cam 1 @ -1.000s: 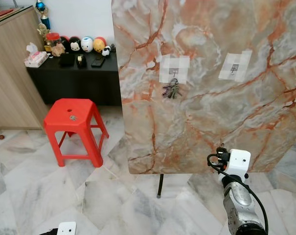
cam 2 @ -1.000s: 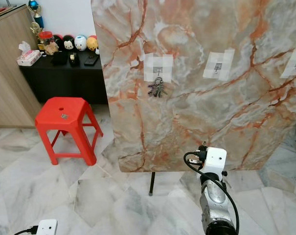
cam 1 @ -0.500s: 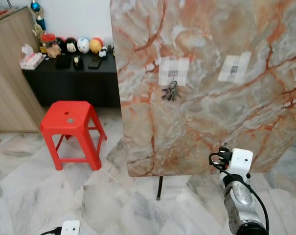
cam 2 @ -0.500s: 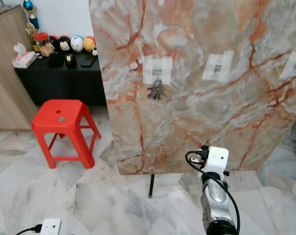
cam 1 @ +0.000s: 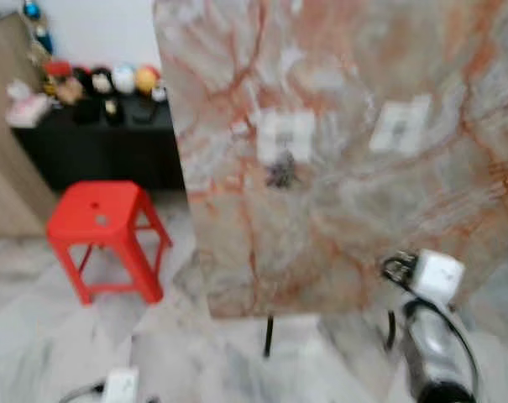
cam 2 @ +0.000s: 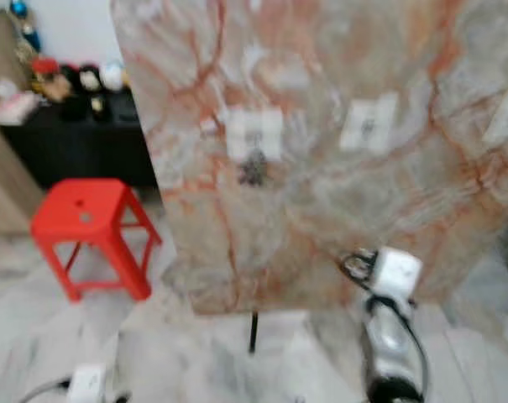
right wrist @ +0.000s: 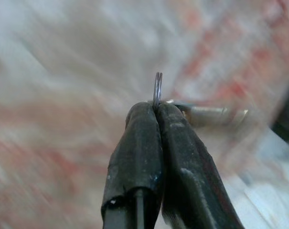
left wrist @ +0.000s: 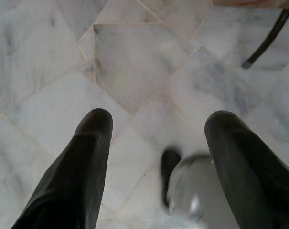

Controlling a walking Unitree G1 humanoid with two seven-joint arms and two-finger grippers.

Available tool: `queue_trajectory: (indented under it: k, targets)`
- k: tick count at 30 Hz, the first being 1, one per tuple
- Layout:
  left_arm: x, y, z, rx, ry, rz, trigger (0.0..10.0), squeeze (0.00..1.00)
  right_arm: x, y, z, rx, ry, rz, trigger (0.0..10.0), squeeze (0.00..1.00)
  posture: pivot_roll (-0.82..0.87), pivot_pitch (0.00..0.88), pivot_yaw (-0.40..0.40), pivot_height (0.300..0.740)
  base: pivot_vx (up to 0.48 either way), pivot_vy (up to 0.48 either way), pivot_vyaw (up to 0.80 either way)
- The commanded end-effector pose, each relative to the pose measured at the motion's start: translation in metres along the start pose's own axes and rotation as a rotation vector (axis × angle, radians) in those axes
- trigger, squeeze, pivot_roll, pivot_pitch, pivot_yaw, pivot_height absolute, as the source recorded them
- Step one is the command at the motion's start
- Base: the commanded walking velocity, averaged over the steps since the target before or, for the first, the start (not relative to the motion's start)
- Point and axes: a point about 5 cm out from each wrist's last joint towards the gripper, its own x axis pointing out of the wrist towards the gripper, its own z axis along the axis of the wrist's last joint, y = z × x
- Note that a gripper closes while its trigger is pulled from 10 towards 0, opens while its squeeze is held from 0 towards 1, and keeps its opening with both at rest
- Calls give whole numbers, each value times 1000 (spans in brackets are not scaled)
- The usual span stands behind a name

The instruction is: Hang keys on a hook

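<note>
My right gripper (right wrist: 156, 107) is shut on a thin metal key ring (right wrist: 157, 86), which sticks up from between the fingertips. A silver key (right wrist: 208, 114) lies behind them. The gripper faces the marbled board (cam 1: 337, 210). My right arm (cam 1: 430, 344) is low in front of the board's lower right part. On the board, a dark bunch of keys (cam 1: 280, 172) hangs under a taped white patch (cam 1: 287, 134). A second white patch with a hook (cam 1: 398, 126) sits to its right, with nothing on it. My left gripper (left wrist: 156, 119) hangs open over the marble floor.
A red plastic stool (cam 1: 102, 231) stands left of the board. Behind it is a black cabinet (cam 1: 94, 143) with small figures on top, and a wooden cupboard (cam 1: 6, 176) at the far left. A thin black leg (cam 1: 269, 336) holds the board up. The floor is marble tile (left wrist: 134, 62).
The head views have turned blurry and the whole picture has shifted left and down, so the camera is moving. My right arm stays low before the board.
</note>
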Motion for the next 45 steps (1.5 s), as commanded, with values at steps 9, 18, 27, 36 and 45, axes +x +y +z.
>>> queue_trajectory:
  k: [9, 18, 27, 36, 45]
  targets:
    - [-4, 10, -11, 2, 28, 25, 10000, 0, 2, 11, 9, -39, -63, 3, 10000, 0, 132, 0, -59, 740, 0, 0, 0]
    - [-3, 9, -7, 4, 19, 21, 10000, 0, 9, 11, 44, -385, -275, -101, 10000, 0, 131, 0, -56, 740, 0, 0, 0]
    - [0, 5, -1, 0, 11, 18, 10000, 0, 20, 17, 61, -557, -330, -185, 10000, 0, 135, 0, -54, 740, 0, 0, 0]
    - [1, 2, 0, -4, 16, 17, 10000, 0, 23, 26, 78, -713, -450, -225, 10000, 0, 136, 0, -54, 740, 0, 0, 0]
    - [-1, 6, -6, -10, 35, 24, 10000, 0, 19, 32, 61, -379, -296, -170, 10000, 0, 145, 0, -62, 740, 0, 0, 0]
